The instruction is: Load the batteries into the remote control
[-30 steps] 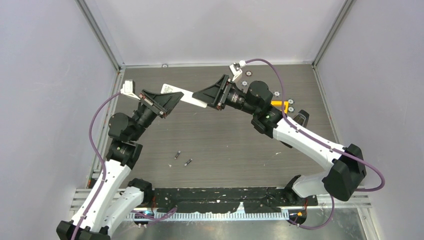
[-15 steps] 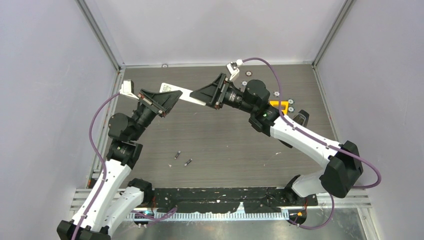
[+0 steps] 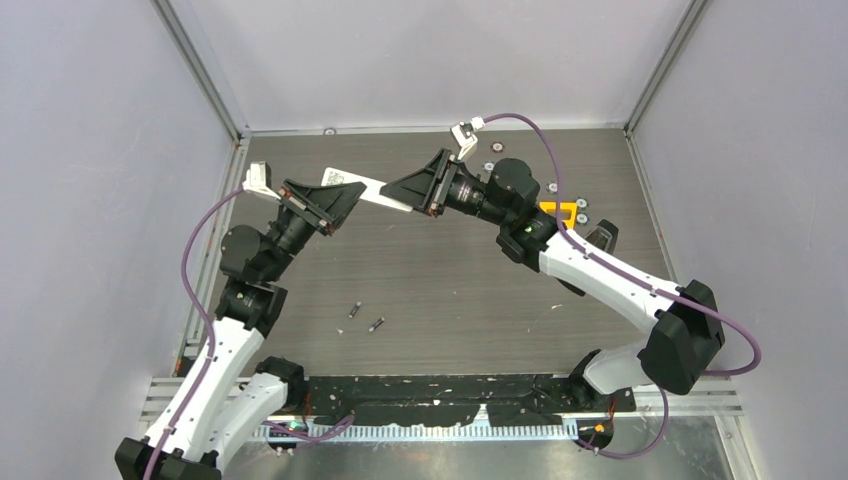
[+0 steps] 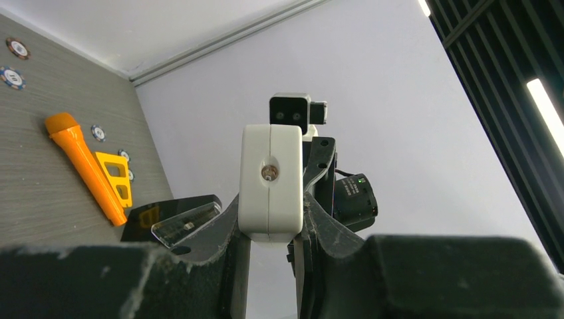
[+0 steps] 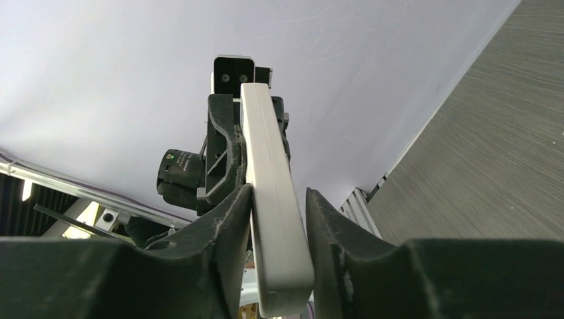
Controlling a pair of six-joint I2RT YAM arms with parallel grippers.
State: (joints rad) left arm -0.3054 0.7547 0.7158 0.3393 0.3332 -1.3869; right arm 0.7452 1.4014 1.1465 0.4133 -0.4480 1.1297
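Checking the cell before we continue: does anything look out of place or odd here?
Nothing looks spilled or damaged. One oddity: the left gripper clamps the remote control in mid-air and the right gripper is still closing around it, while the batteries lie loose on the table near the front, so neither gripper is free to pick them up.

Over far bench (image 3: 450, 280): remote control (image 3: 372, 190) spans between left gripper (image 3: 348, 200) and right gripper (image 3: 402, 190). Fingers of left gripper seem closed on one end, those of right gripper still closing around the other, contact partly hidden. Two batteries (image 3: 355, 310) lie near each other mid-bench, well apart from the remote control.
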